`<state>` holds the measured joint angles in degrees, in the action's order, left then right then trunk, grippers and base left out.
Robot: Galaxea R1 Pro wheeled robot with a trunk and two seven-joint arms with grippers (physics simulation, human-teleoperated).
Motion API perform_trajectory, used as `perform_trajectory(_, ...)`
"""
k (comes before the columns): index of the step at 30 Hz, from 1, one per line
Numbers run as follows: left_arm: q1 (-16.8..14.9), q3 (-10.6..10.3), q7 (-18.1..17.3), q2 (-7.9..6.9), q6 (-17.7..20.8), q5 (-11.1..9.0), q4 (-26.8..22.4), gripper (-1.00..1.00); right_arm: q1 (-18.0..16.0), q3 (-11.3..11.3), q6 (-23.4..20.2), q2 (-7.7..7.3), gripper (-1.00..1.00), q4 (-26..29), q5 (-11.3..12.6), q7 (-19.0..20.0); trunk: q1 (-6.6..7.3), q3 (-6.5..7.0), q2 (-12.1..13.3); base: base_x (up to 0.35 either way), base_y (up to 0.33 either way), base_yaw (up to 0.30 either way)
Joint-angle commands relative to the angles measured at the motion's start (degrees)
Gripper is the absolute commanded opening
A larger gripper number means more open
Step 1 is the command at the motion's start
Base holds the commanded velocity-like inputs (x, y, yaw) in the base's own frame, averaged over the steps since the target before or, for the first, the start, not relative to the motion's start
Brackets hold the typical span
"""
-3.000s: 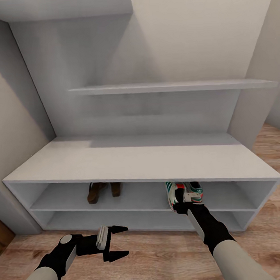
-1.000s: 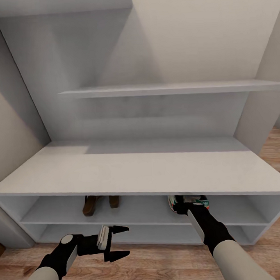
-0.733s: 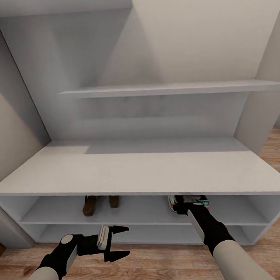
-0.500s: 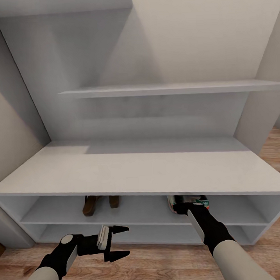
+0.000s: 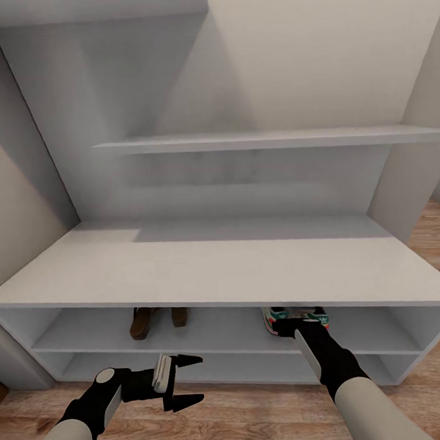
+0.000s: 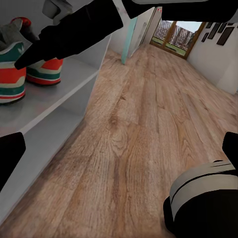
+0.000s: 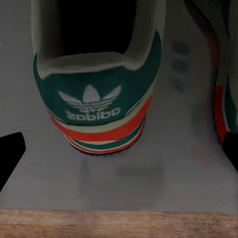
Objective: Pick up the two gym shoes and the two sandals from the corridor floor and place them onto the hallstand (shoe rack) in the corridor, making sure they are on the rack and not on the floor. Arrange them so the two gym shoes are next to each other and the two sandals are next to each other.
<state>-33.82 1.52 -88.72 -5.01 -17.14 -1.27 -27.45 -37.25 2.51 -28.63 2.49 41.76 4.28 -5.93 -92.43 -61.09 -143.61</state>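
Two gym shoes stand side by side on the upper shelf level of the hallstand [image 5: 216,272]. One gym shoe [image 5: 271,318] shows its green heel [image 7: 99,89] in the right wrist view, and the other gym shoe [image 5: 317,317] sits just beside it [image 7: 225,64]. My right gripper [image 5: 287,325] is open right behind the first heel, with its fingertips [image 7: 10,153] apart from the shoe. The two sandals [image 5: 151,320] lie together on the same level, further left. My left gripper [image 5: 197,378] hovers open over the corridor floor [image 5: 256,418], holding nothing.
The bench top of the hallstand overhangs the shelf and hides the shoes' fronts. A long upper shelf [image 5: 261,139] crosses the back panel. Walls close in at both sides. In the left wrist view the wooden floor [image 6: 148,124] runs away along the corridor.
The camera has moved closer since three seconds ago. The gym shoe at my right gripper was tilted up then; it now rests level on the shelf. The left arm has not moved.
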Motion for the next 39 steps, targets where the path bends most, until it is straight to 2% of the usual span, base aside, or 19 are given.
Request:
perform_trajectory(1,-0.02,0.06,-0.18,0.00,-0.43,-0.13,0.03,1.00,-0.02,0.22,-0.24,-0.03,1.00,0.08,0.46,-0.49,0.01,-0.05,-0.02,0.000,0.000,0.000)
perform_trajectory(9,-0.02,0.06,-0.22,0.00,-0.43,-0.13,0.03,1.00,-0.02,0.22,-0.27,-0.03,1.00,0.08,0.47,-0.50,0.01,-0.05,-0.02,-0.119,0.000,0.000)
perform_trajectory(39,-0.04,0.06,-0.22,0.00,-0.43,-0.13,0.03,1.00,-0.02,0.39,-0.20,-0.12,1.00,0.53,0.49,-0.49,0.01,-0.05,-0.02,-0.336,0.000,0.000)
